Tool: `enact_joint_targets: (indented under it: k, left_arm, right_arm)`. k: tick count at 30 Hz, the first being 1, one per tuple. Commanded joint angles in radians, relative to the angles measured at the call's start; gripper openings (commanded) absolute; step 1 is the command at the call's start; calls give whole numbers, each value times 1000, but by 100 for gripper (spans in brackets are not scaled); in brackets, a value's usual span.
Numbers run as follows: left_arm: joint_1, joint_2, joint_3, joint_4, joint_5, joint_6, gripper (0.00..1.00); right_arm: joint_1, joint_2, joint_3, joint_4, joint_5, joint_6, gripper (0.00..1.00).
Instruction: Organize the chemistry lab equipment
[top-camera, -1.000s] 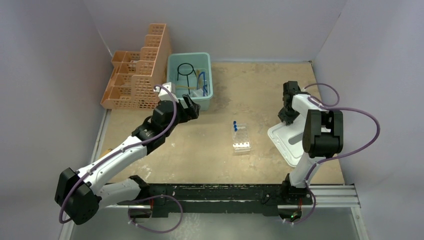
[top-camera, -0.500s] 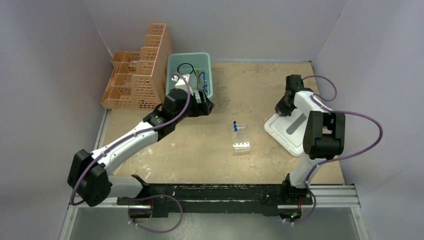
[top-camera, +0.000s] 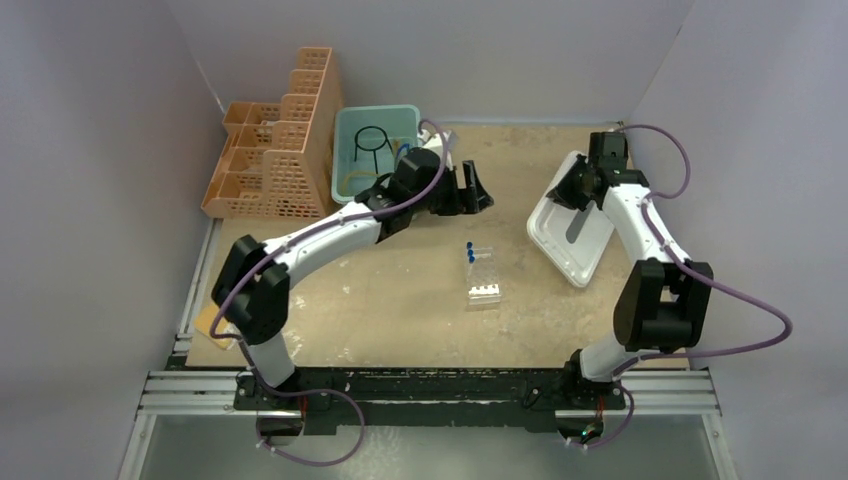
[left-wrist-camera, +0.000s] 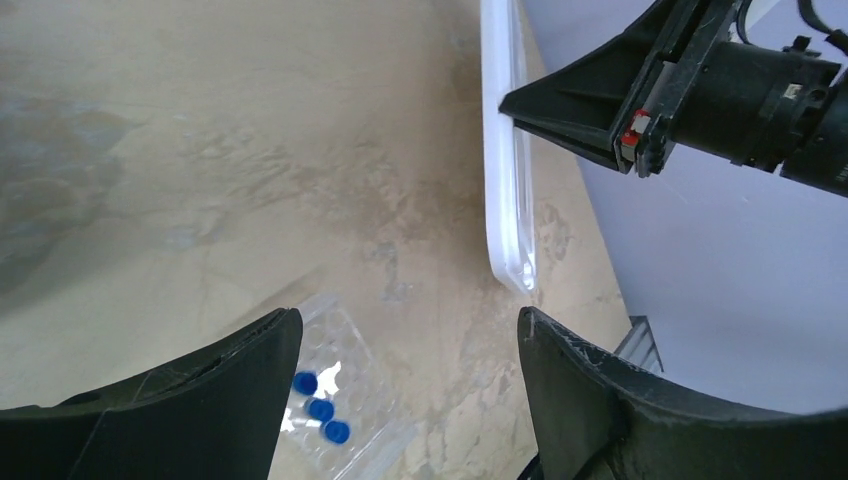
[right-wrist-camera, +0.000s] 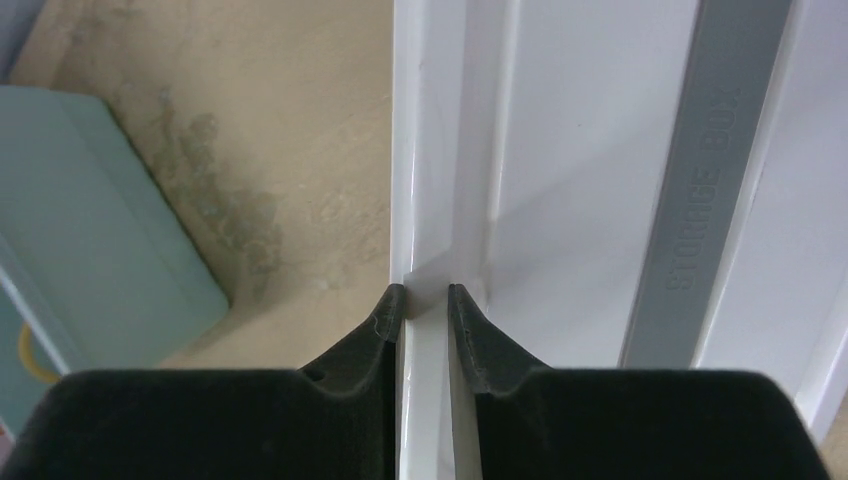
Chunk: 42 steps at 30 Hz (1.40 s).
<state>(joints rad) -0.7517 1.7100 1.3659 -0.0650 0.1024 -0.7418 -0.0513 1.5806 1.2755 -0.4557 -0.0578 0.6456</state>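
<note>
We grip white lid (top-camera: 572, 250) by rim, right gripper (top-camera: 574, 190) clamped on it, far right. We judge this lid-handling step. Left gripper (top-camera: 476, 188) spread, empty. Clear tube rack (top-camera: 482, 276) mid-table, not yet binned. Next calls for left move over to lid, beside right gripper.

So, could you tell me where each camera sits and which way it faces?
Top external: high behind the bases, looking down on the table; left arm and right arm show whole.
Left wrist: on the left arm, facing past its open left gripper to the clear tube rack, white lid and right gripper.
Right wrist: looks along its fingers, shut on the lid's rim; teal bin at left.
Shared: all three show the lid; top and left wrist share the rack.
</note>
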Motion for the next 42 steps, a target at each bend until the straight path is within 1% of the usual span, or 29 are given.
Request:
enact_joint_targets:
  k: [1,4,8,13,15,17,19,21,24,25,28,31,34,42]
  left_arm:
    - [-35,123,141,50,109,-65,78]
    - [-52,214,220,49,155,-99,76]
    - [-76,312,272,139,225,-188,75]
    - [-96,346,260,259,256,-259,75]
    - [-103,352,257,280,256,-269,74]
    - [-110,361,262,278,242,-271,72]
    - [-115,378,285,244,227,-267,67]
    - [-119,403,335,141,195,-229,62]
    - [-120,394,359,11,78,-157,61]
    - [-120,383,357,-24,27,-136,61]
    - [-118,360,360,-106,-72,-90,61]
    - [-118,341,357,-127,-99,-68,61]
    - [-112,339,371,-157,-127,-50,61]
    - [-69,342,384,-196,-132,-44,57]
  right_arm:
    - [4,-67,21,52,-94,-5,0]
    - [3,-91,6,62,-125,6,0]
    - [3,-111,-26,84,-165,23,0]
    - [3,-122,-51,103,-197,38,0]
    - [3,-124,-58,104,-203,39,0]
    - [3,-125,-63,105,-211,37,0]
    - [3,-129,-68,107,-217,37,0]
    - [3,-126,-73,106,-205,34,0]
    - [4,-107,-82,104,-146,4,0]
    - [3,-92,-84,104,-121,-7,2]
    - [5,6,-34,61,-27,-90,16]
    - [27,113,24,38,-6,-115,24]
    - [56,206,80,30,24,-122,28]
    - [146,373,230,-31,132,-140,29]
